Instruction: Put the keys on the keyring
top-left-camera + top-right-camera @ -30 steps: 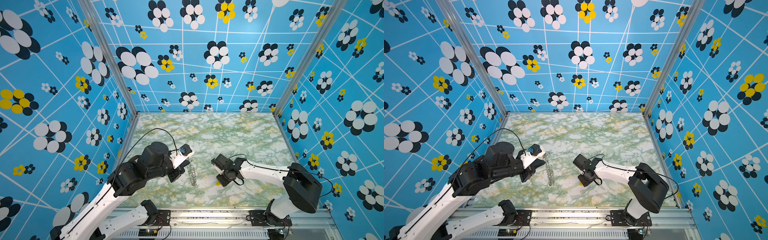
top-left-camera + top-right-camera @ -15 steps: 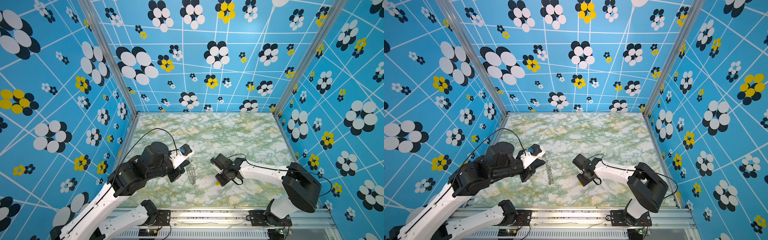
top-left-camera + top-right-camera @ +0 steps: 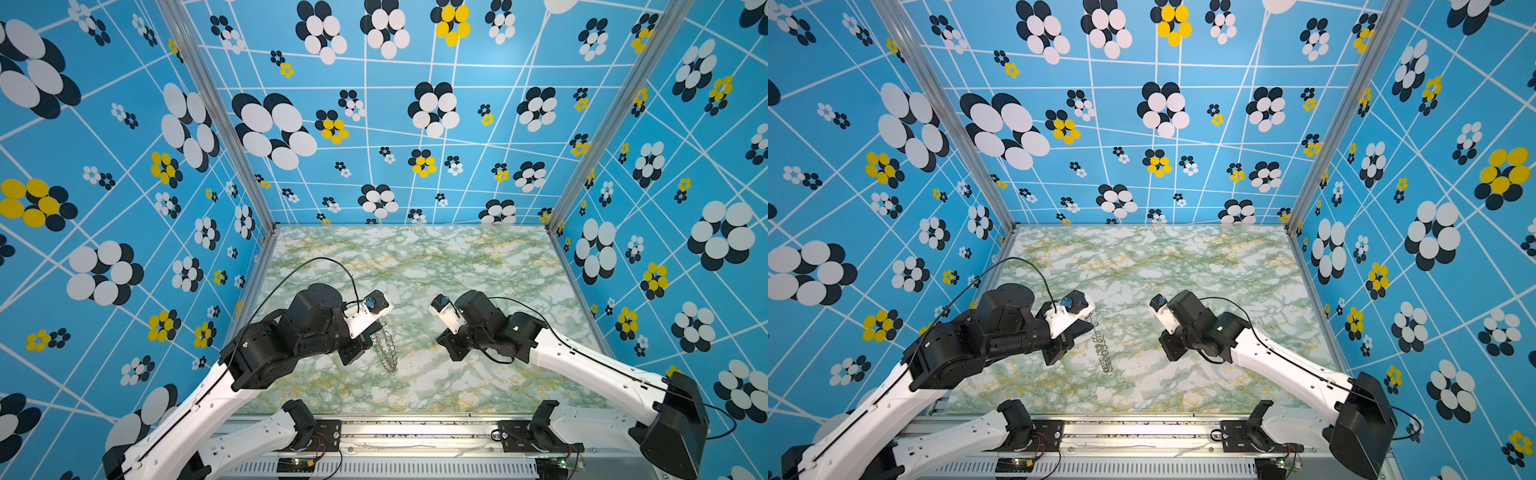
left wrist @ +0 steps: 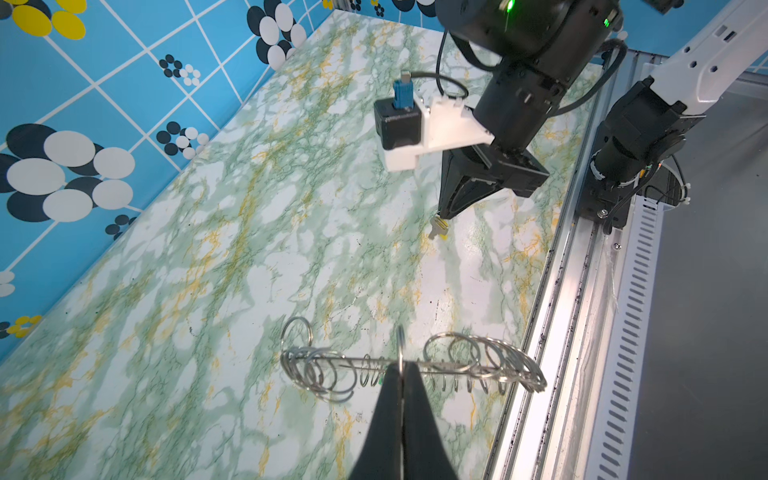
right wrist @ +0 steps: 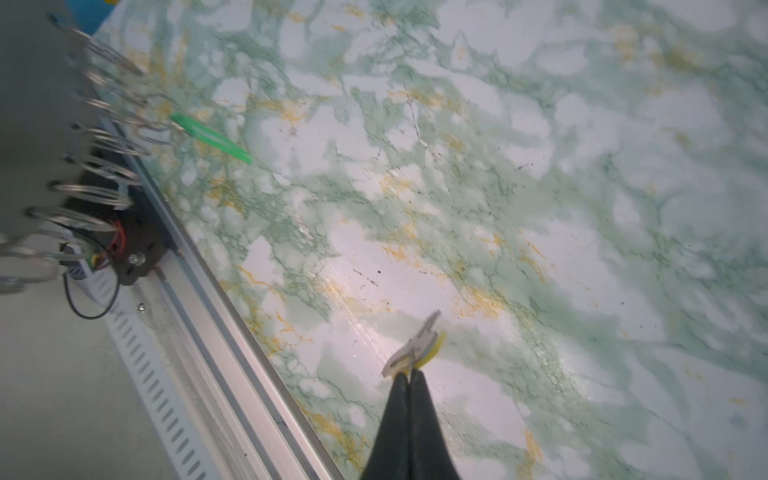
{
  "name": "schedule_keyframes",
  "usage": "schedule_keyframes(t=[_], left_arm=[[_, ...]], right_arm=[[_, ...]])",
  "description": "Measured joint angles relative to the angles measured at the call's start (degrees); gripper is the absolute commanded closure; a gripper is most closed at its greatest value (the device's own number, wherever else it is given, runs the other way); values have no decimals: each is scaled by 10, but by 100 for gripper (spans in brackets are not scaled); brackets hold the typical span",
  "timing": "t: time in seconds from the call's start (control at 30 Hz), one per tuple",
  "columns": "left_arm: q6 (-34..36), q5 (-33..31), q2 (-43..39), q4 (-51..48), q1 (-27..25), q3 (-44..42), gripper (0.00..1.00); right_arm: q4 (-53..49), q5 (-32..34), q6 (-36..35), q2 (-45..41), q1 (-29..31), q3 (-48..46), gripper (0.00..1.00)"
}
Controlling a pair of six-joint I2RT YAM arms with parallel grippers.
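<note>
risk check: both arms loaded, yellow key not on the ring yet

your left gripper is pinched tight on the rim of the keyring, holding it edge-on above the marble table. in both top views the ring hangs from the left fingertips as a thin column of wire loops, just beside the gripper body.

your right gripper is pinched on the yellow key, with its metal blade sticking out past the tips. it's well apart from the ring, off the table.

the green key looks to be already hanging from one of the loops on the ring's side; can't tell for sure that it's fully threaded.

what can go wrong, as i judge it:
- the grip on the yellow key is at the very tip and the key sits skewed. any side load while threading could twist it out and drop it.
- the ring is held at one point on its rim, so pushing a key against a loop may make it pivot or slip.
- loops are crowded and overlap, so it's easy to snag the wrong one or knock the green key.
- the key's own loop isn't visible, so alignment is a guess until you get closer.
</note>
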Motion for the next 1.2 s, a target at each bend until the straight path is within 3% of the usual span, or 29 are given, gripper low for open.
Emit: schedule_keyframes(t=[0.33,0.7,0.83,1.2], left_arm=[[50,-25,77,14,-46,68,100],[84,-28,123,20,-81,103,100],[96,-8,130,27,-85,111,100],[110,99,113,78,-85,107,100]], right_arm=[[-80,-56,-55,-81,0,116,100],[-164,-80,-111,-87,0,195,100],[-181,-102,-137,-75,0,238,100],[-162,-113,-184,-116,35,223,100]])
